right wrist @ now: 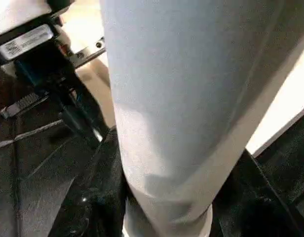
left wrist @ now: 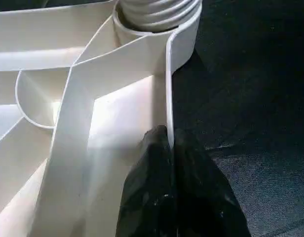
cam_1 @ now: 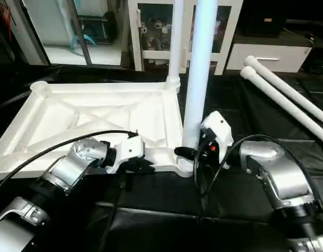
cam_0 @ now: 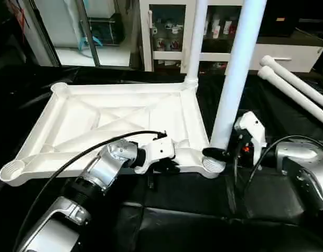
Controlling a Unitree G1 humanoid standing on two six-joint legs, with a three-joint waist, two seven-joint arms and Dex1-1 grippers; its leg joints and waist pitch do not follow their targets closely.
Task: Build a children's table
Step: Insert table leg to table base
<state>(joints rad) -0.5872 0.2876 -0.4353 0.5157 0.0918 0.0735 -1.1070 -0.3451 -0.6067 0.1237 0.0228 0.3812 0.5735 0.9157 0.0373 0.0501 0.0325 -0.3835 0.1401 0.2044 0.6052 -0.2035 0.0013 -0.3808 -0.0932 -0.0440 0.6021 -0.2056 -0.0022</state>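
Head view, tabletop: I see the white tabletop lying ribbed side up on the black work table, with its near rim toward me.
Head view, standing legs: one leg stands in the far right corner socket; a second leg stands in the near right corner socket.
Head view, loose legs: two more legs lie side by side near the work table's far right corner, well apart from the tabletop.
Head view, left gripper: my left gripper sits at the tabletop's near rim, just left of the near right socket.
Head view, right gripper: my right gripper is at the base of the near leg, just above the socket.
Left wrist view, grip: the two black fingers are pinched together on the thin upright rim wall of the tabletop – one finger on each side, nearly no gap.
Left wrist view, socket: the ribbed base of the near leg sits in the corner socket beyond the fingers.
Right wrist view, grip: black fingers stand on either side of the near leg, about half open and closed against it – I'm holding that leg.
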